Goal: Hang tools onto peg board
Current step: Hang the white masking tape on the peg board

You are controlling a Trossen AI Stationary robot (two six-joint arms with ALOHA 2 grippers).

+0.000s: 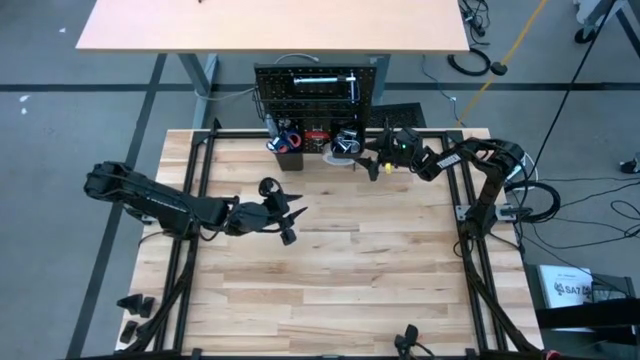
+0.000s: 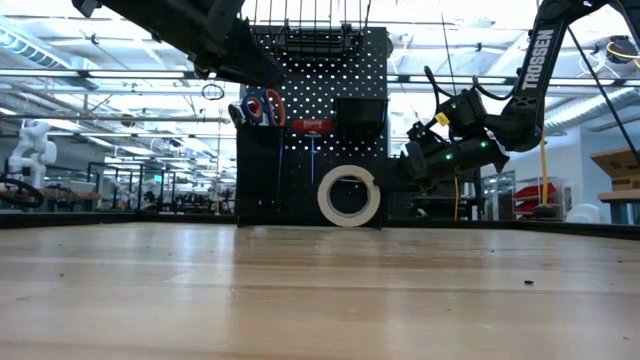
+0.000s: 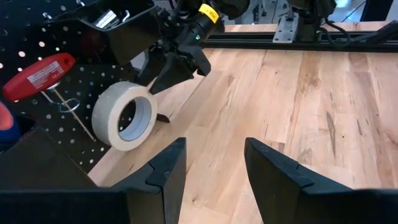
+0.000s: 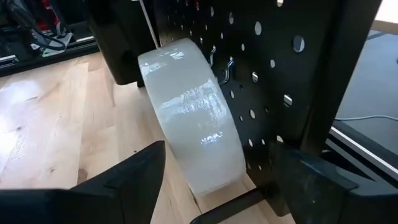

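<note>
Peg board (image 2: 312, 120), upright on bench (image 1: 340, 250): white tape roll (image 2: 349, 196) standing at its foot. Right end effector (image 1: 368, 160) beside roll, open, empty. Left end effector (image 1: 290, 222) well before board, open, empty.

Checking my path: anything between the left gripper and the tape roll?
Only bare tabletop lies between the left gripper and the tape roll, seen in the left wrist view.

Tan desk (image 1: 270, 25) beyond the wooden tabletop (image 1: 330, 260); black cables (image 1: 475, 62) and a yellow cord (image 1: 520, 40) on grey floor (image 1: 60, 120).
</note>
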